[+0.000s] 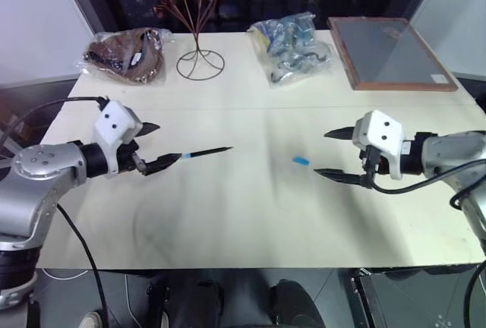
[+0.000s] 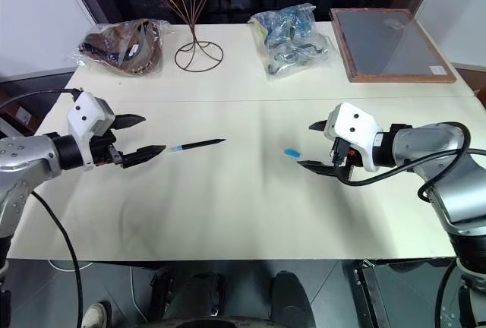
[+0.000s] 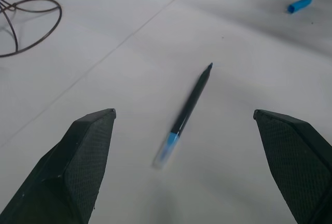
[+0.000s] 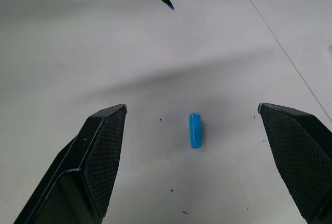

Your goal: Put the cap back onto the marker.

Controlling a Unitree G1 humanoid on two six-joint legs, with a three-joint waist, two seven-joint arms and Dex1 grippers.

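Left eye view: the left gripper (image 1: 155, 146) hovers over the pale table (image 1: 250, 214) with its two black fingers spread wide, holding nothing; the marker (image 1: 205, 152) lies flat on the table just past its fingertips, blue section nearest the gripper, pointed end away from it toward the table's middle. The right gripper (image 1: 331, 153) faces inward, fingers likewise wide apart and empty; the cap (image 1: 301, 161), a small light-blue tube, lies on the table just ahead of its lower fingertip, not touching. Marker and cap are well apart, the cap between the marker's tip and the right gripper. Beyond both grippers, along the far edge: a bag of brown items (image 1: 127, 55), a wire stand (image 1: 199, 39), a bag of blue and clear pieces (image 1: 292, 45), a wood-framed board (image 1: 391, 52). Right eye view: same layout, both grippers open, nothing held. Left wrist view: the marker lies between and ahead of the open fingers (image 3: 78, 162), slightly blurred at its blue end, tip pointing away; the cap sits far beyond, off toward one side. Right wrist view: the cap lies on the table between the two spread fingers (image 4: 93, 162), just ahead of them, untouched; the marker's blue-tipped point shows farther out.
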